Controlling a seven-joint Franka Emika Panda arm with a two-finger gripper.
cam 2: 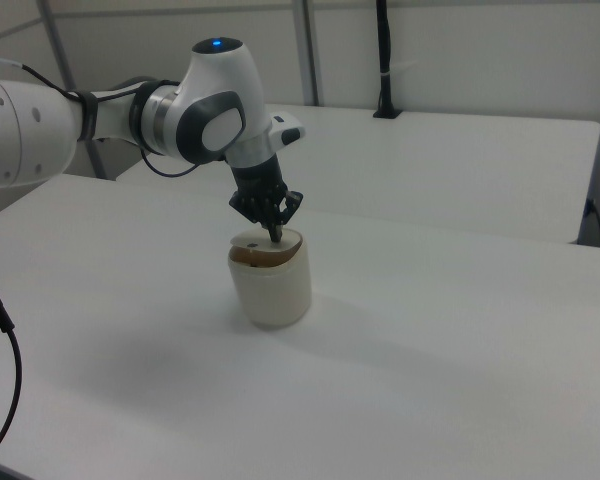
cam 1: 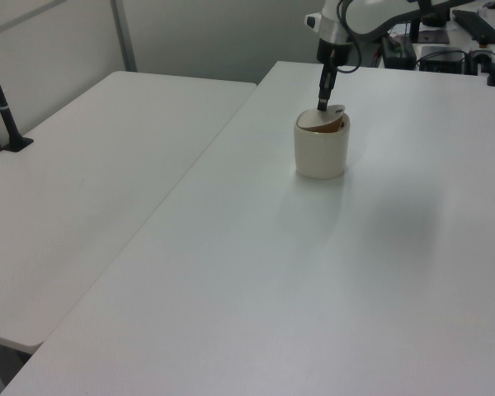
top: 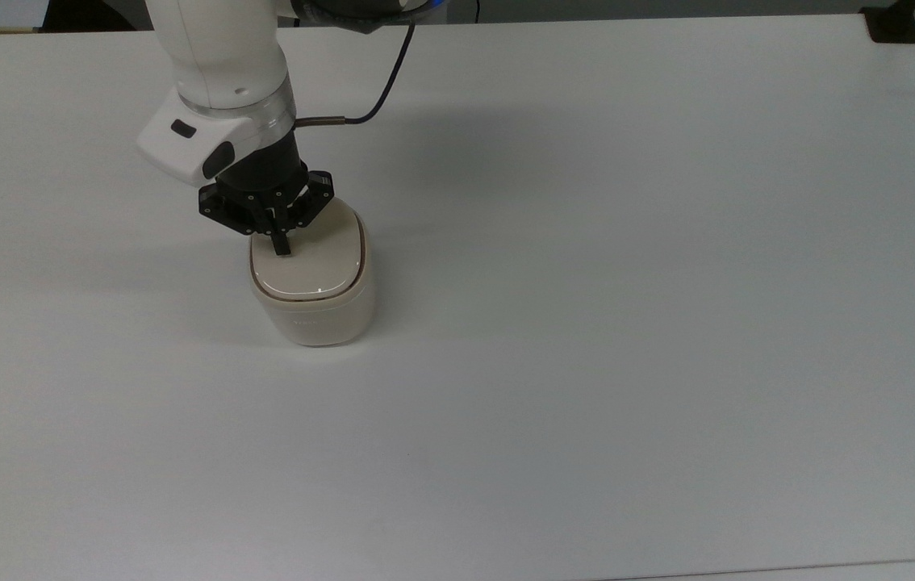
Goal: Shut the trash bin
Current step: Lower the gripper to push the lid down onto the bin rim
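The cream-beige trash bin (top: 315, 315) stands on the white table, left of centre in the top view. Its flat lid (top: 312, 262) lies almost level with the rim. In the left view the lid (cam 1: 326, 115) still tilts a little, with a dark gap under one side of the lid. My gripper (top: 282, 248) is shut, and its joined black fingertips press down on the lid near the edge closest to the arm. In the right view the gripper (cam 2: 275, 238) touches the lid of the trash bin (cam 2: 271, 285) from above.
The white table (top: 627, 323) stretches wide on every side of the bin. A black cable (top: 390, 85) loops from the wrist. A second white table (cam 1: 91, 157) stands at the left view's left, with a black post (cam 1: 2, 103) on it.
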